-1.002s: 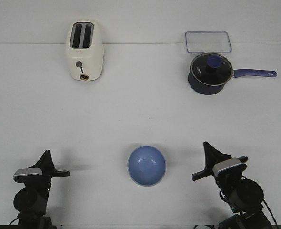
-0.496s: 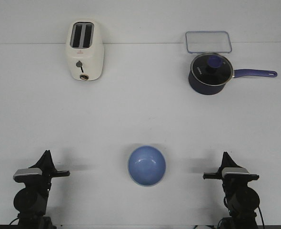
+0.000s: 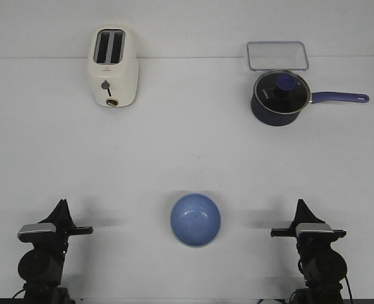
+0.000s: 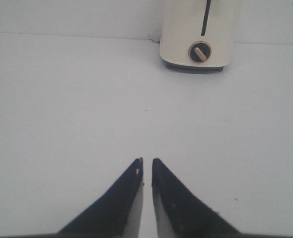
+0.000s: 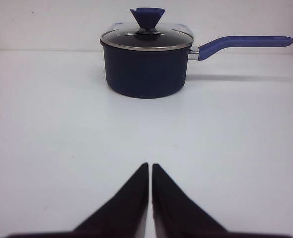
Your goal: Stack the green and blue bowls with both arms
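A light blue bowl [image 3: 195,220] sits upright near the table's front edge, between the two arms. No green bowl shows in any view; whether one sits beneath the blue bowl cannot be told. My left gripper [image 3: 61,204] is at the front left, well left of the bowl, shut and empty; its black fingers nearly meet in the left wrist view [image 4: 146,161]. My right gripper [image 3: 300,203] is at the front right, well right of the bowl, shut and empty in the right wrist view [image 5: 150,165].
A cream toaster [image 3: 113,66] stands at the back left and shows in the left wrist view [image 4: 198,34]. A dark navy lidded saucepan [image 3: 279,98] with a blue handle stands at the back right, and shows in the right wrist view [image 5: 146,62]. A clear container stands behind it.
The right arm swung from a turned pose to face straight forward and moved slightly right. The left arm and the blue bowl have not moved.
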{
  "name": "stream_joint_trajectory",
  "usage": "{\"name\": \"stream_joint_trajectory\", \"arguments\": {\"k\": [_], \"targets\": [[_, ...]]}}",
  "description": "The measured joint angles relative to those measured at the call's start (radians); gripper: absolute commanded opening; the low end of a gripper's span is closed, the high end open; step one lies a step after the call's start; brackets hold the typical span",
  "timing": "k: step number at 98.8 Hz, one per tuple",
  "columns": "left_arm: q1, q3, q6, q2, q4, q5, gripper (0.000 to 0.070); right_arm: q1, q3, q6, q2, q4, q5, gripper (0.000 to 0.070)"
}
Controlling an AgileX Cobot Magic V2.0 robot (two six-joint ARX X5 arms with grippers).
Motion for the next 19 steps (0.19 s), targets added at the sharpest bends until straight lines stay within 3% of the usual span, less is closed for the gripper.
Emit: {"name": "stream_joint_trajectory", "arguments": {"k": [19], "targets": [[0.000, 0.000, 0.000, 0.000, 0.000, 0.000, 0.0015, 0.000, 0.000, 0.000, 0.000, 0.000, 0.000, 0.0012]]}}
